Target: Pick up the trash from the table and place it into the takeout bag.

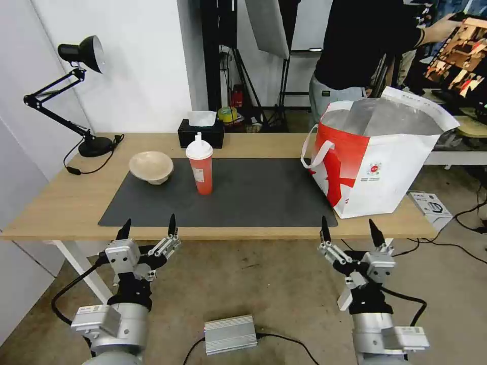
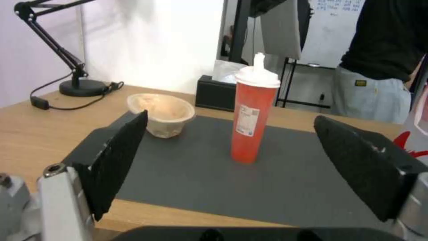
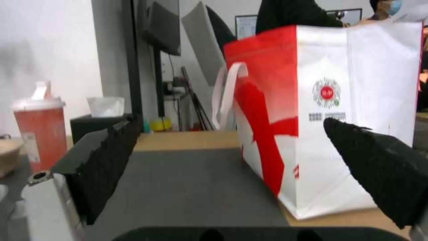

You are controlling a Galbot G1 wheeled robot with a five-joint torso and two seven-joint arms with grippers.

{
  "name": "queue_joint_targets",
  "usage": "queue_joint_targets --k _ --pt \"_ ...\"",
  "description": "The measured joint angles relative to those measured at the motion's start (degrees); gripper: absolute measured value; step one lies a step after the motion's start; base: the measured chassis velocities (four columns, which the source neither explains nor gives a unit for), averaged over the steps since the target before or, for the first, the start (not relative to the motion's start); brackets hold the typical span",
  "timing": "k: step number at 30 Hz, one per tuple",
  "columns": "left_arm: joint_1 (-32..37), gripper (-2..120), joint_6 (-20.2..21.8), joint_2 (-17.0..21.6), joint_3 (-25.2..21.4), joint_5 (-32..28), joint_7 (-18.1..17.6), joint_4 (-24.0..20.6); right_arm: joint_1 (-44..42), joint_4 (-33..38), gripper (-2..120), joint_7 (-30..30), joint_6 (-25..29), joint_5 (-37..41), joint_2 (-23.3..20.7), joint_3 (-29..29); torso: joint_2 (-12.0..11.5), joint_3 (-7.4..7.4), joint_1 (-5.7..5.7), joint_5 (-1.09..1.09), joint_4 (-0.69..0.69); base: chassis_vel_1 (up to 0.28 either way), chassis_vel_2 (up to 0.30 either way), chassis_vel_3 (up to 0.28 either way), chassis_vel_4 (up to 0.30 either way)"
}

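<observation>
A tall red cup point(image 1: 200, 166) with a white domed lid stands upright on the dark grey mat point(image 1: 253, 195) of the table point(image 1: 61, 203); the left wrist view has the same cup point(image 2: 251, 124). Left of it sits a shallow beige bowl point(image 1: 150, 167) point(image 2: 163, 113). The takeout bag point(image 1: 378, 154) point(image 3: 330, 113) stands open at the table's right end, its foil lining showing. My left gripper point(image 1: 148, 229) hangs open just short of the table's front edge, facing cup and bowl. My right gripper point(image 1: 349, 229) is open too, before the front edge, facing the bag.
A black desk lamp point(image 1: 76, 96) stands at the table's back left, its cord trailing on the wood. A black tissue box point(image 1: 201, 131) sits at the back behind the cup. A silver box point(image 1: 229, 333) and cables lie on the floor between my arms.
</observation>
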Motion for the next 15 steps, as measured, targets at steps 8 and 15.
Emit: queue_joint_targets --k 8,15 --pt "-0.1 100 -0.3 0.4 -0.1 -0.3 0.0 0.0 -1.0 -2.4 100 -0.1 0.4 -2.9 1.7 -1.0 0.0 0.0 0.0 0.01 0.0 0.0 0.0 0.0 0.0" --pt "-0.7 100 -0.3 1.0 -0.5 -1.3 0.0 0.0 -1.4 -3.0 100 -0.1 0.0 -3.5 1.9 -1.4 0.0 0.0 0.0 0.01 0.0 0.0 0.0 0.0 0.0"
